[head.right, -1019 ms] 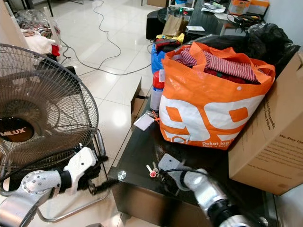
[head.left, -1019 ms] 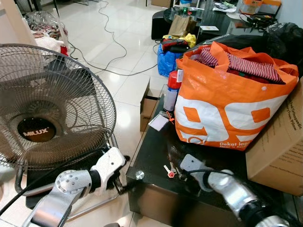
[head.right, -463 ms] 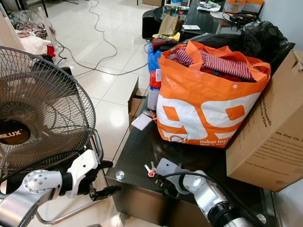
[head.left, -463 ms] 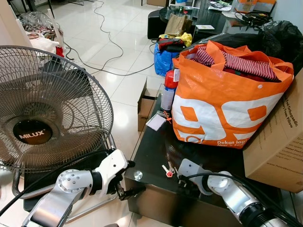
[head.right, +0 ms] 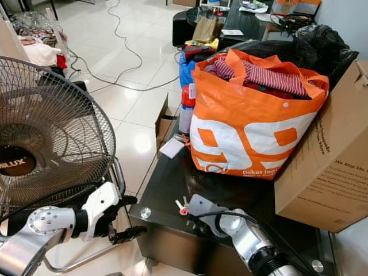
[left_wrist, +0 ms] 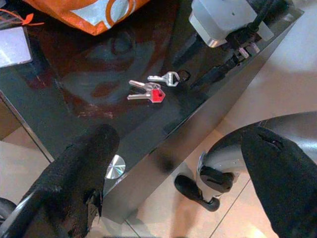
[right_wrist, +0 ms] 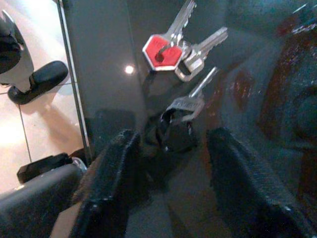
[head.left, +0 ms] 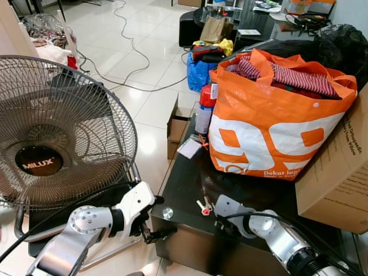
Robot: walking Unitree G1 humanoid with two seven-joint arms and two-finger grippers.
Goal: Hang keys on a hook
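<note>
Now the right end effector, fingers spread, hovers at the keys near the table's front edge. Grasping comes next: lower and close.

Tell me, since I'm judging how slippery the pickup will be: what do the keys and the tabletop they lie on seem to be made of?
The keys look like bare silvery metal, bright and reflective, one with a red, probably plastic, head cover. The tabletop looks like glossy black glass or lacquer: it mirrors the orange bag and shows sharp highlights. The open right hand hovers over the keys.
</note>
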